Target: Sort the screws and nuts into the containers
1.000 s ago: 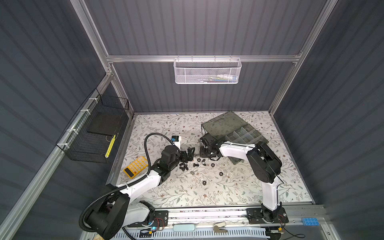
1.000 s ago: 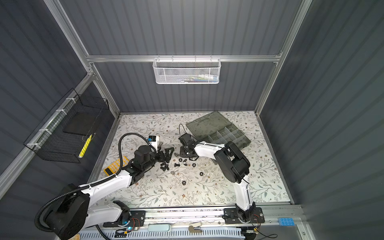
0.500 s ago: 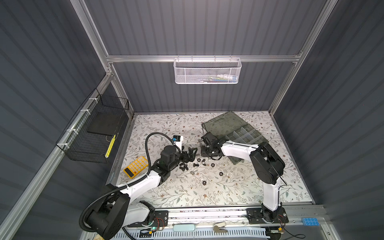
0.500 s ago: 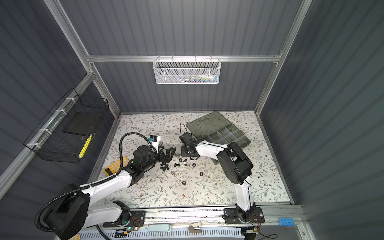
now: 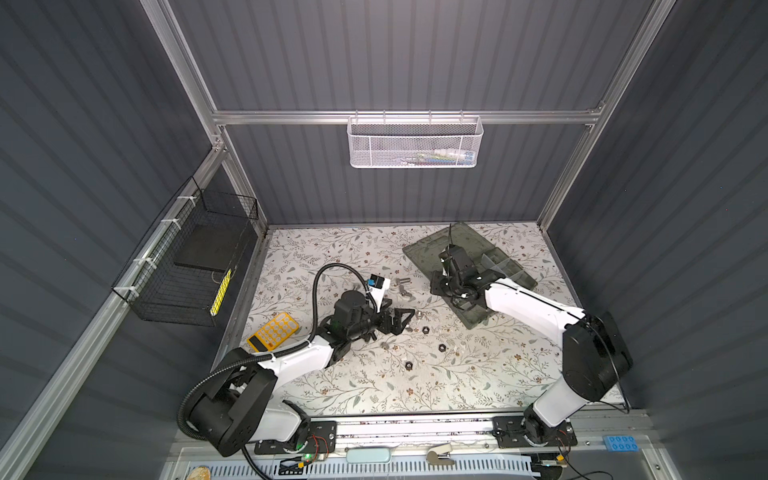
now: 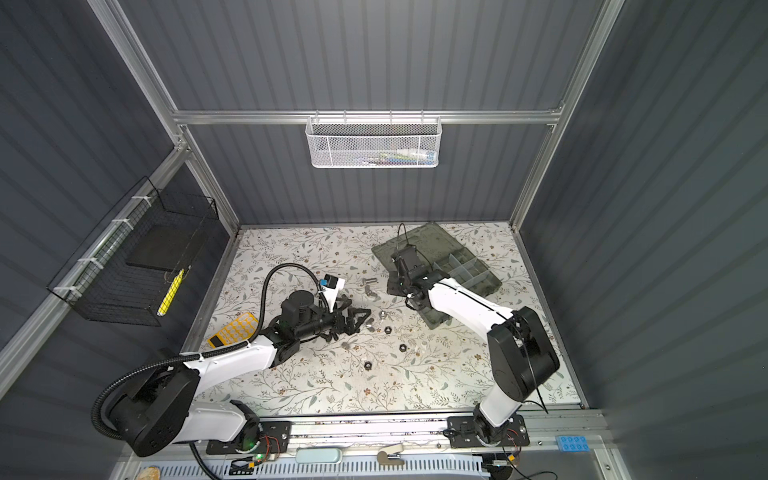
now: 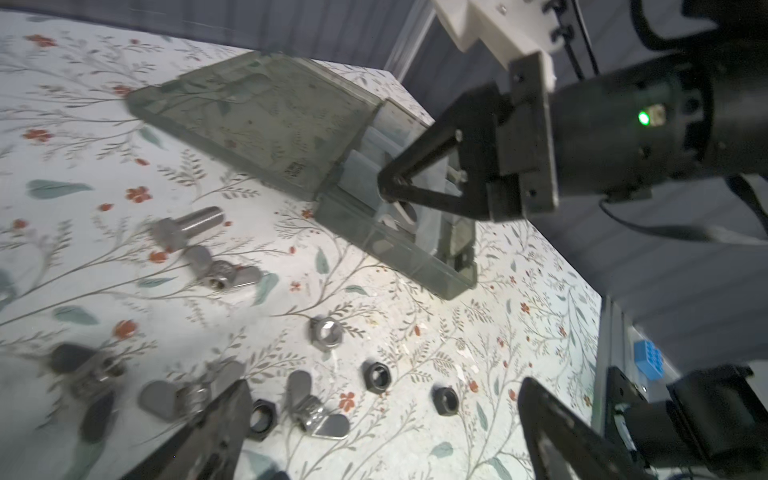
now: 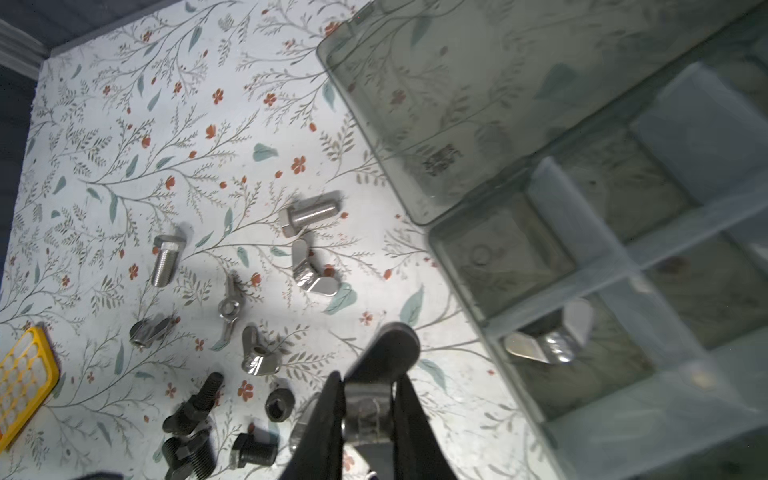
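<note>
Far left, on the side wall, hangs a wire basket point(image 5: 187, 266). Below it, a yellow calculator point(image 5: 273, 331) lies at the edge of the desk point(image 5: 353, 386).

Next comes my left pincer point(image 5: 405, 320). It is released, jaws spread wide, and hangs low over the desk gripping nothing. In its wrist view the fingers point(image 7: 220, 428) frame a patch of loose hardware.

The screws lie on the desk between my two arms. The black ones point(image 8: 195, 411) sit in a small heap near the left pincer, and the silver ones point(image 8: 309, 214) are nearer the case. The nuts lie there too: black hex ones point(image 5: 442, 346) towards the front, one silver hex one point(image 7: 327, 332), and silver winged ones point(image 8: 309, 274) among the screws.

Right of these, my right pincer point(image 8: 369, 386) is clenched on a wing nut point(image 8: 368, 409) and raised just beside the rim of the case point(image 5: 473, 320). Whether it is over a compartment I cannot tell.

Far right are the containers point(image 5: 498, 266), pale-walled compartments of that case. One near the pincer holds a sorted nut point(image 8: 548, 340), winged and silver. The lid point(image 5: 436, 249) lies open flat on the desk.
</note>
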Controlling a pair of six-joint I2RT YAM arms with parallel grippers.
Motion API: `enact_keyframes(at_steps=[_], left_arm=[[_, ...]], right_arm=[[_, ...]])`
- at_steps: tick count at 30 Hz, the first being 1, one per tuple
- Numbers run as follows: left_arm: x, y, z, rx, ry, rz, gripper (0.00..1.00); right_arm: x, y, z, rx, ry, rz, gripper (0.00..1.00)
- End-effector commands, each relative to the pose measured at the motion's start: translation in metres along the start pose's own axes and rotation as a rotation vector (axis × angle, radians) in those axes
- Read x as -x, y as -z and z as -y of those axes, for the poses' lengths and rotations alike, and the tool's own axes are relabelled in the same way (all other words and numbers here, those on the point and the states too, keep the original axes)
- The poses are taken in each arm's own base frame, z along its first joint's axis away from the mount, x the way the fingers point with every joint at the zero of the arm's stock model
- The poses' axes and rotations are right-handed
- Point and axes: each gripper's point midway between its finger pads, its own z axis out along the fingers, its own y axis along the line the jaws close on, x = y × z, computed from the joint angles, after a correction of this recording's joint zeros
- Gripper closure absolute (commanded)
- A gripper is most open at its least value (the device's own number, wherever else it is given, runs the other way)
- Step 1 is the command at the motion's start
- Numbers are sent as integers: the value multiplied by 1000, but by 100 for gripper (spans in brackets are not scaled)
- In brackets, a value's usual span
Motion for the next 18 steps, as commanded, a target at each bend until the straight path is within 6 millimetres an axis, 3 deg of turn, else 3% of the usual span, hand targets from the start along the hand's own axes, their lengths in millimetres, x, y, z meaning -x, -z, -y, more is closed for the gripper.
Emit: enact_keyframes(at_steps=[1,6,9,18], left_arm=[[-2,-13,28,-98,-93,-39,0],[-8,-20,39,-159,-94,-62,0],[-11,-21,39,-162,-96,-70,0],[-13,-23,35,-143,-98,-74,0]], right_arm=[[-1,7,32,-69,-7,3,87],[-4,7,67,-116,-43,-2,87],[-10,2,78,-122,-60,-12,87],[-16,-22,83,-116,-88,-52,85]])
